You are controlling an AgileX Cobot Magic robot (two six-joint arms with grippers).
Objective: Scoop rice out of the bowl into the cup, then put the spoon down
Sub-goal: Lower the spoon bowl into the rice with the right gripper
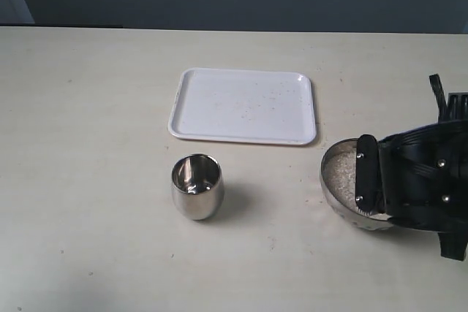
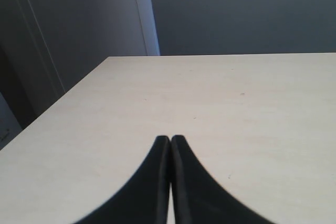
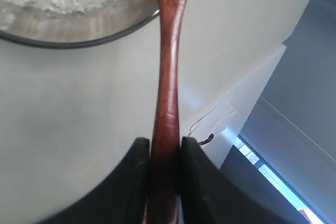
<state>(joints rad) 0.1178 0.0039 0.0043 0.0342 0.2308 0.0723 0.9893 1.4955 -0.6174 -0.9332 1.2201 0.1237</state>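
The wooden spoon [image 3: 168, 77] is clamped in the right hand [image 3: 164, 150] and reaches over the rim of the steel bowl [image 1: 333, 195] of rice [image 1: 340, 169]. It should be dipped deep and lifted level, so nothing is spilled. The cup [image 1: 196, 186] stands well apart; the white tray [image 1: 245, 105] is not in the way. The left hand [image 2: 170, 145] is pressed together, empty.
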